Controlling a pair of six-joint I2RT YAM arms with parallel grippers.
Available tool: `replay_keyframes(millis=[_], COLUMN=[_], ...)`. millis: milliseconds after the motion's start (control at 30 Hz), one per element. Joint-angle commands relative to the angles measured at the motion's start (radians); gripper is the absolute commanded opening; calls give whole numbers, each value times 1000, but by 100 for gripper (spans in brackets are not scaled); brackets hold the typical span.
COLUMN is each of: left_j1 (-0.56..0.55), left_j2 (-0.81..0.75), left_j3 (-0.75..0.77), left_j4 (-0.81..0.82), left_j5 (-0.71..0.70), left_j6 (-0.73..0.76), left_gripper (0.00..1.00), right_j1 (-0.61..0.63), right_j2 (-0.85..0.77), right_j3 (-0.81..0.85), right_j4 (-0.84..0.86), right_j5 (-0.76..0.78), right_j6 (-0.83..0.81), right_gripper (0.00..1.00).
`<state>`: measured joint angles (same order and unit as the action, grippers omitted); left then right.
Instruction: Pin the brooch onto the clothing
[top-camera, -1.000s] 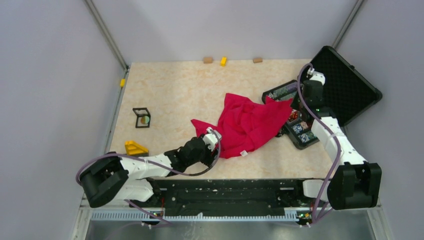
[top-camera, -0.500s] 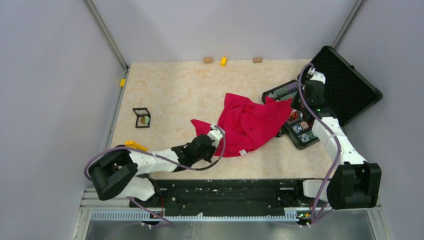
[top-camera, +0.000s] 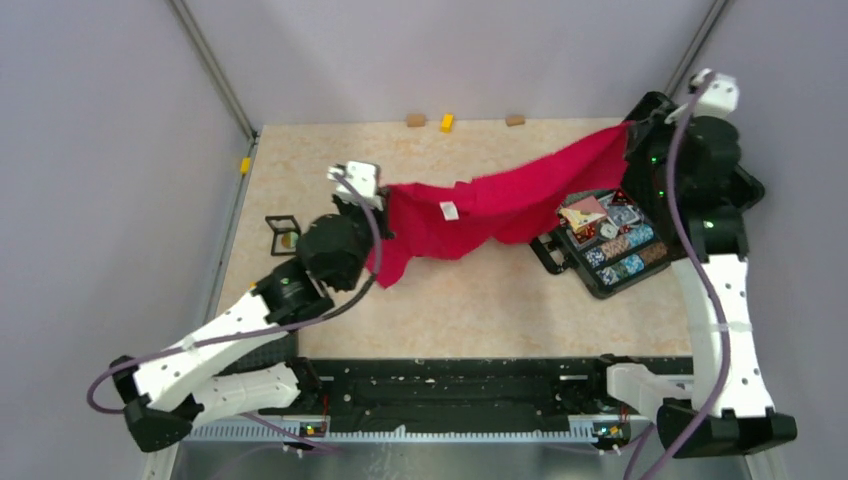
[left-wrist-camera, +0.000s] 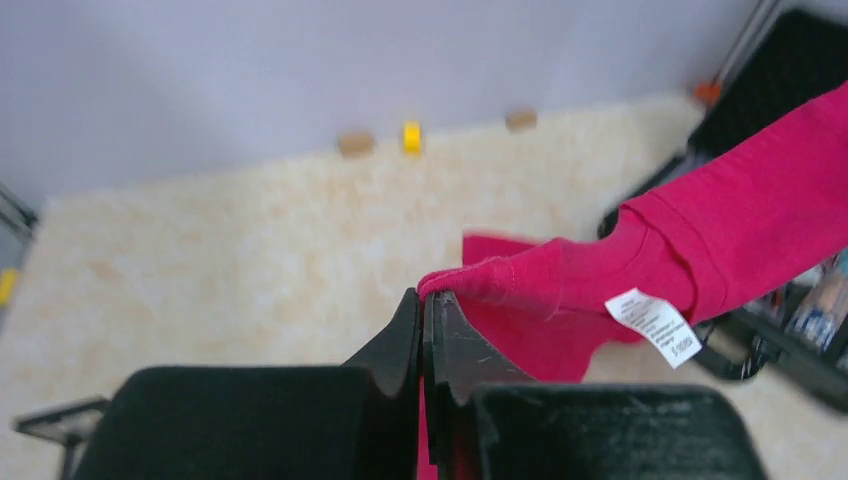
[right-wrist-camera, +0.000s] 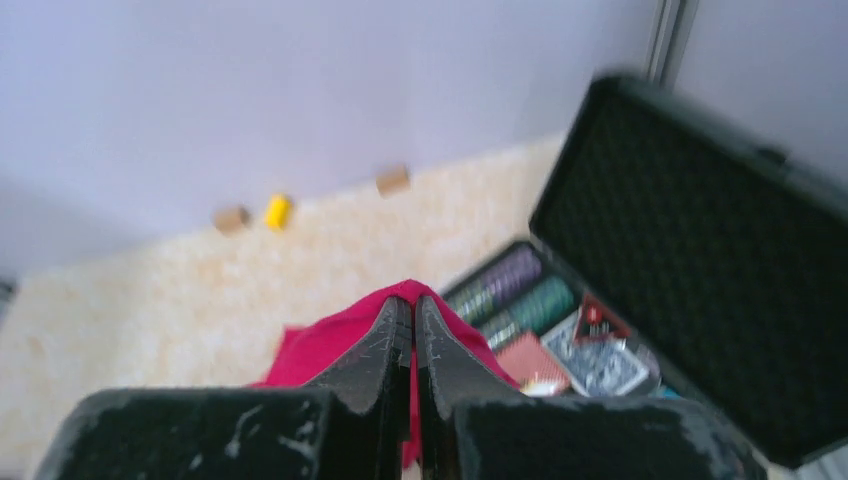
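The clothing, a bright red T-shirt (top-camera: 500, 205), hangs stretched in the air between my two grippers, its white neck label (top-camera: 450, 210) facing up. My left gripper (top-camera: 383, 196) is shut on the shirt's left end; in the left wrist view the fabric (left-wrist-camera: 700, 225) is pinched at the tips of the left gripper (left-wrist-camera: 428, 298). My right gripper (top-camera: 628, 132) is shut on the right end, with red cloth (right-wrist-camera: 330, 345) folded over the tips of the right gripper (right-wrist-camera: 413, 300). The brooch (top-camera: 288, 238) lies in a small black frame on the table, left of my left arm and partly hidden by it.
An open black case (top-camera: 700, 165) stands at the right, its tray (top-camera: 610, 240) holding chips and cards below the shirt's right part. Two tan blocks (top-camera: 415, 120) (top-camera: 515, 120) and a yellow block (top-camera: 447, 122) lie along the back edge. Walls close in on both sides.
The left gripper shut on the shirt's near edge. Both arms then rose and moved apart, lifting the shirt off the table and off the case tray and pulling it taut.
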<state>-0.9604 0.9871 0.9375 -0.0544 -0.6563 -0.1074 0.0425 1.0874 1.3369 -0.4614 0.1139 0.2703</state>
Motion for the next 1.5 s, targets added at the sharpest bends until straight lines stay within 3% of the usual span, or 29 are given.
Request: replay_keyframes(millis=[0,200,467,767,1000,1067,1133,1267,1333,1400,1467], left_j1=[-1,-1,-1,-1,6,97,316,590,698,753,782], left_j2=[-104,-89,-45,-25,77,155,240,442,582,750,910], left_j3=[257,633,979,1069,886,869,853,744,776,882,1009], left_j4=[-53,-273,-467,-409,-198,-231,-299,-201,-185,-238,-326], left_j5=[-63,129,175,125,-48,29,286,597,753,809,838], left_j6=[248,321,313,379,529,470,290,146,60,23,13], left_gripper=[0,0,0,0,0,0,0,0,0,2,29], right_j1=[-10,-10,-10,-10,-10,-10,-10,-32,-86,-138,-175], right_j2=[-100,-215,-250,-224,-151,-99,-27,126,224,351,524], right_j3=[222,358,561,567,365,291,220,113,72,71,133], right_j4=[-10,102,102,97,196,240,282,370,423,442,417], right_j5=[66,18,122,115,224,252,291,295,247,184,108], right_j6=[-60,-89,-171,-136,-151,-158,-156,-139,-104,-62,-50], right_gripper=[0,0,0,0,0,0,0,0,0,1,23])
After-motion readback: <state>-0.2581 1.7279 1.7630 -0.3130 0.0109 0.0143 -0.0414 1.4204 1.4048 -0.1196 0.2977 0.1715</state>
